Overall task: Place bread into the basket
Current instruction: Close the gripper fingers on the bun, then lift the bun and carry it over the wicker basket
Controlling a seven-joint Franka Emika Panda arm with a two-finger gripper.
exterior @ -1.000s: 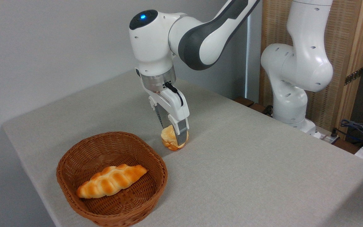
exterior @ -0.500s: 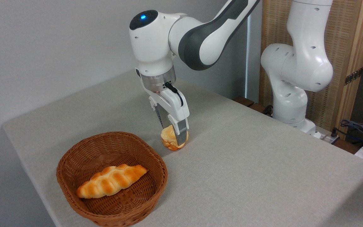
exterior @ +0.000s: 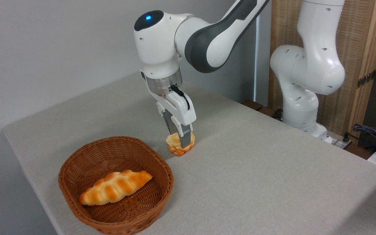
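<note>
Hand (exterior: 180,141) pinches bread (exterior: 180,144) on table (exterior: 256,169).

Bun beside basket on table (exterior: 256,182)

Bread (exterior: 175,147) on the tabletop, just behind and right of the basket (exterior: 77,195), apart from its rim. Braided loaf (exterior: 114,186) lying inside the basket. Gripper (exterior: 181,141) directly above, down around the bread. Robot base (exterior: 300,111) at far right, behind.
</note>
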